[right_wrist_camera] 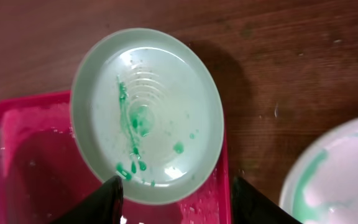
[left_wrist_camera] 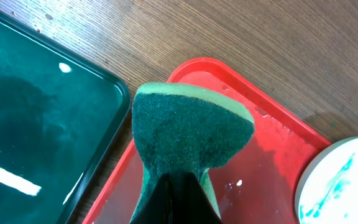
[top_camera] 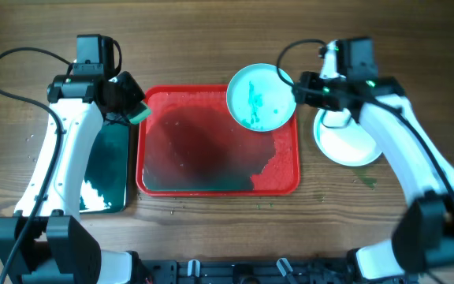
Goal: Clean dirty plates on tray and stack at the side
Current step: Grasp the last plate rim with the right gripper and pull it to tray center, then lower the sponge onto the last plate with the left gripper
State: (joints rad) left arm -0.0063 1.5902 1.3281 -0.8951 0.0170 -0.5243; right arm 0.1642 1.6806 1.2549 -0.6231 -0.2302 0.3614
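The red tray (top_camera: 158,101) lies mid-table, wet, with teal-green residue. One plate (top_camera: 261,96) with a teal-green smear sits over the tray's far right corner, partly past the rim; in the right wrist view the plate (right_wrist_camera: 146,115) lies above the tray (right_wrist_camera: 36,162). My right gripper (top_camera: 304,87) is open at the plate's right edge, its fingers (right_wrist_camera: 176,182) spread either side of the near rim. Another plate (top_camera: 345,140) rests on the table right of the tray, green-streaked in the right wrist view (right_wrist_camera: 334,180). My left gripper (top_camera: 129,104) is shut on a green sponge (left_wrist_camera: 191,124) over the tray's far left corner (left_wrist_camera: 272,162).
A black tray with a green inside (top_camera: 105,166) lies left of the red tray, close against it, and shows in the left wrist view (left_wrist_camera: 36,124). Both arms' cables loop over the far table. The right arm crosses above the side plate.
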